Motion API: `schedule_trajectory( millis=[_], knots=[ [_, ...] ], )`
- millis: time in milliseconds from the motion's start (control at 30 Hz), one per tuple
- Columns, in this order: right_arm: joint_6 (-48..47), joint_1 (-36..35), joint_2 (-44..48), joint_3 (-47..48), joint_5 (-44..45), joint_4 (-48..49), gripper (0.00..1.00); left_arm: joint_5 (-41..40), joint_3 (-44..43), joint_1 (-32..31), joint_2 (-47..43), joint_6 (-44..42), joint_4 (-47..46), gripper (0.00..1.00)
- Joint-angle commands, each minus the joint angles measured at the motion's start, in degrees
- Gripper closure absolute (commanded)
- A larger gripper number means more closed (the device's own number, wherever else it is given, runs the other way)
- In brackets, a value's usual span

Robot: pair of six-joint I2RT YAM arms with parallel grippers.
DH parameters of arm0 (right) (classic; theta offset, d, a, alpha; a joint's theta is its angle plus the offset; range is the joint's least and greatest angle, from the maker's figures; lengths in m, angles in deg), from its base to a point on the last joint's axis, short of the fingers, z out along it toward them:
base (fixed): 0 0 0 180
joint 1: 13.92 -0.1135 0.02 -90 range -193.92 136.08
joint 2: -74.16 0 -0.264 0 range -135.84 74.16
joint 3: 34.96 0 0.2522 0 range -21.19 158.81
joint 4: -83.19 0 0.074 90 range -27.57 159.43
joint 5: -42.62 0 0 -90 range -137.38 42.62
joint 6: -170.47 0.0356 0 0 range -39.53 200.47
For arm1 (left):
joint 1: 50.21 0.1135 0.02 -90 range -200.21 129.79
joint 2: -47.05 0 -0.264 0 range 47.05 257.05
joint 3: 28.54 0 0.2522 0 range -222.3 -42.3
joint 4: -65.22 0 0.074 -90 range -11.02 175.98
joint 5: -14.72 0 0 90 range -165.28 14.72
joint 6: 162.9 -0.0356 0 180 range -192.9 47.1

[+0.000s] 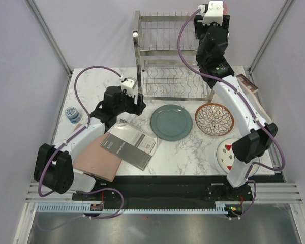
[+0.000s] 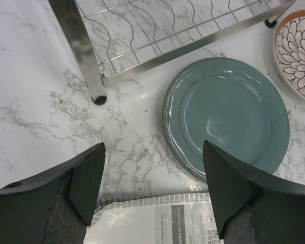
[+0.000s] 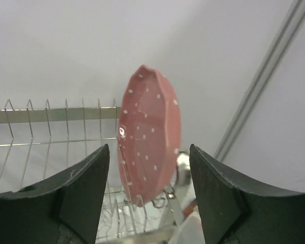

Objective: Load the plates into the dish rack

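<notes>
Dish rack [image 1: 165, 81], far side of table [image 1: 193, 152]: pink dotted plate [image 3: 150, 147] upright in a slot near the right end.
Right claw [image 3: 149, 168]: spread, flanking that plate without touching it.
Left claw [image 2: 153, 168]: spread, above table beside grey-green plate [image 2: 229, 114].
Flat on table: grey-green plate, petal-pattern plate [image 1: 214, 119], strawberry plate [image 1: 226, 152].

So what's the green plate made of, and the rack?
The green plate looks like glazed ceramic: it is glossy, with light glints and a ridged rim. The rack looks like polished steel or a similar metal, with thin silvery wires and a shiny flat leg.
</notes>
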Motion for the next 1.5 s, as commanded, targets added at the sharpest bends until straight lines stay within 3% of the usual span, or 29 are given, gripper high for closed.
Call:
schedule_trajectory(
  millis=[0,67,167,267,333,500,767,933,1233,1467],
  knots=[
    [-8.04,-1.28,8.46,-3.44,8.90,-1.04,0.28,3.28,-2.28,-0.16,4.20,8.14,-0.15,0.16],
    [-7.08,-1.19,13.81,-9.72,12.77,-7.78,0.27,4.60,-1.06,-0.34,5.70,12.27,0.03,0.16],
    [-0.61,-1.28,24.18,-23.85,11.40,-16.13,0.23,6.27,0.79,-0.34,9.12,17.72,-1.46,0.16],
    [5.04,-1.19,32.63,-35.21,3.94,-24.66,0.20,5.84,0.19,-0.34,14.56,21.68,-3.31,0.19],
    [9.43,-1.19,36.14,-39.29,-4.23,-29.25,0.09,6.10,-1.04,-0.34,19.12,23.78,-3.57,0.23],
    [17.25,-0.84,40.10,-46.16,-24.98,-39.46,0.10,9.26,-3.16,-0.34,25.73,28.10,-6.82,0.33],
    [18.50,0.39,38.71,-45.99,-37.47,-46.05,0.05,18.74,-6.49,0.63,35.31,35.21,-8.41,0.46],
    [18.59,6.79,35.28,-46.07,-51.52,-51.59,0.03,24.02,-6.06,1.24,37.69,38.74,-9.55,0.55],
    [19.91,9.44,26.94,-50.38,-66.74,-49.23,0.03,31.75,-4.56,5.45,38.22,38.65,-9.81,0.96],
    [19.12,10.41,20.53,-47.83,-72.02,-49.22,0.04,48.53,-6.06,9.15,39.27,39.88,-13.86,0.98]
  ],
)
